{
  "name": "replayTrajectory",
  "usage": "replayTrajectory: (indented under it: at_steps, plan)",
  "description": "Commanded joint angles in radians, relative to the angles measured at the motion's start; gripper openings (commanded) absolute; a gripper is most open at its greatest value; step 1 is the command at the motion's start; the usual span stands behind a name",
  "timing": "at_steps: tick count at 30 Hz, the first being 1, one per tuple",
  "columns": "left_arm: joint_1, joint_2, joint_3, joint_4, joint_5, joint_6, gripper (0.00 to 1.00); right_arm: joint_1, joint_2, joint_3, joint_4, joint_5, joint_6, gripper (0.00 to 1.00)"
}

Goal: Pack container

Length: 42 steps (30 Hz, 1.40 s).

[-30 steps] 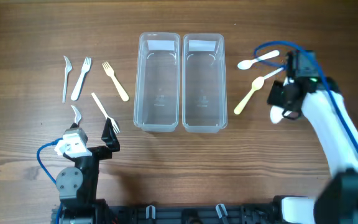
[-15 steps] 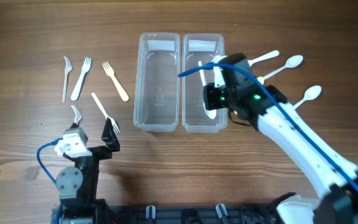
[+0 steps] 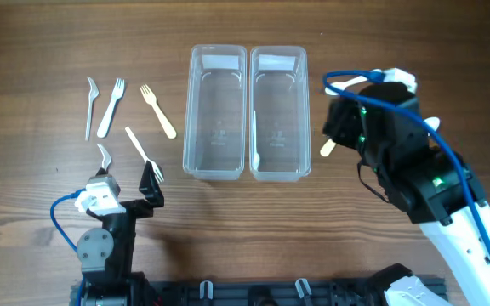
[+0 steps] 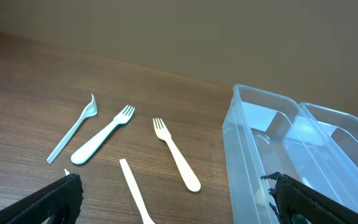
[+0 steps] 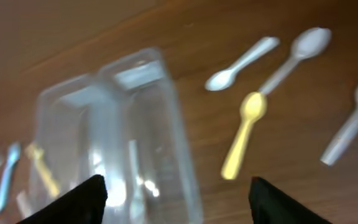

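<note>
Two clear containers stand side by side mid-table, the left one (image 3: pixel 217 110) bare and the right one (image 3: pixel 279 106) with a white spoon (image 3: pixel 256 158) lying along its left wall. My right gripper (image 3: pixel 340 127) hangs just right of that container, open (image 5: pixel 176 199), with nothing between its fingers. The right wrist view is blurred; it shows the container (image 5: pixel 166 124), the spoon inside it (image 5: pixel 135 180), a yellow spoon (image 5: pixel 242 134) and white spoons (image 5: pixel 241 63) on the table. My left gripper (image 3: pixel 126 177) rests near the front left, open (image 4: pixel 173 205) and holding nothing.
Left of the containers lie a clear fork (image 3: pixel 89 106), a white fork (image 3: pixel 111 108), a cream fork (image 3: pixel 158 111), a thin white piece (image 3: pixel 141 151) and another clear fork (image 3: pixel 105 157). My right arm (image 3: pixel 415 178) covers most of the spoons on the right in the overhead view.
My right gripper carried a white spoon from the right side over the right container, opened, and drew back to the right. The spoon now lies in that container. The left arm stayed still.
</note>
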Motion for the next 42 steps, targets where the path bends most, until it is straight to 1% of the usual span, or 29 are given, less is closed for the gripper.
replayTrajectory:
  at_steps: [1,2,3,5,6,8,10,12,14,16,18,20,22,24,33,35,36,37,39,41,42]
  plan:
    - [0.008,-0.007,-0.005,0.000,0.008,0.016,1.00,-0.013,0.039,0.001,-0.010,0.176,0.216,0.95]
    - [0.008,-0.006,-0.005,0.000,0.008,0.016,1.00,-0.014,0.055,0.001,-0.006,0.177,0.289,1.00]
    - [0.008,-0.006,-0.005,0.000,0.008,0.016,1.00,-0.020,0.071,0.001,-0.006,0.178,0.328,1.00]
    - [0.008,-0.006,-0.005,0.000,0.008,0.016,1.00,-0.041,0.114,0.001,-0.021,0.177,0.362,1.00]
    - [0.008,-0.006,-0.005,0.000,0.008,0.016,1.00,-0.057,0.145,0.001,-0.048,0.177,0.416,1.00]
    - [0.008,-0.006,-0.005,0.000,0.008,0.016,1.00,-0.082,0.197,0.001,-0.079,0.171,0.463,1.00]
    - [0.008,-0.006,-0.005,0.000,0.008,0.016,1.00,-0.118,0.283,0.001,-0.063,0.121,0.450,1.00]
    - [0.008,-0.006,-0.005,0.000,0.008,0.016,1.00,-0.145,0.364,0.001,-0.032,0.069,0.402,1.00]
    - [0.008,-0.006,-0.005,0.000,0.008,0.016,1.00,-0.176,0.451,0.001,-0.016,0.027,0.400,0.99]
    - [0.008,-0.006,-0.005,0.000,0.008,0.016,1.00,-0.224,0.543,0.001,0.035,-0.054,0.377,0.99]
    - [0.008,-0.006,-0.005,0.000,0.008,0.016,1.00,-0.262,0.600,0.001,0.095,-0.144,0.325,0.97]
    - [0.008,-0.006,-0.005,0.000,0.008,0.016,1.00,-0.293,0.641,0.001,0.126,-0.190,0.306,0.97]
    - [0.008,-0.006,-0.005,0.000,0.008,0.016,1.00,-0.317,0.679,0.001,0.171,-0.248,0.242,0.92]
    - [0.008,-0.006,-0.005,0.000,0.008,0.016,1.00,-0.328,0.719,0.001,0.176,-0.251,0.245,0.90]
    - [0.008,-0.006,-0.005,0.000,0.008,0.016,1.00,-0.332,0.867,0.001,0.212,-0.260,0.250,0.89]
    - [0.008,-0.006,-0.005,0.000,0.008,0.016,1.00,-0.336,0.882,0.001,0.217,-0.264,0.249,0.81]
    - [0.008,-0.006,-0.005,0.000,0.008,0.016,1.00,-0.340,0.883,0.001,0.216,-0.270,0.247,0.70]
    - [0.008,-0.006,-0.005,0.000,0.008,0.016,1.00,-0.341,0.883,0.001,0.213,-0.274,0.246,0.56]
    - [0.008,-0.006,-0.005,0.000,0.008,0.016,1.00,-0.341,0.883,0.001,0.203,-0.274,0.247,0.43]
    - [0.008,-0.006,-0.005,0.000,0.008,0.016,1.00,-0.341,0.883,0.001,0.189,-0.274,0.246,0.40]
    - [0.008,-0.006,-0.005,0.000,0.008,0.016,1.00,-0.341,0.883,0.001,0.181,-0.274,0.246,0.37]
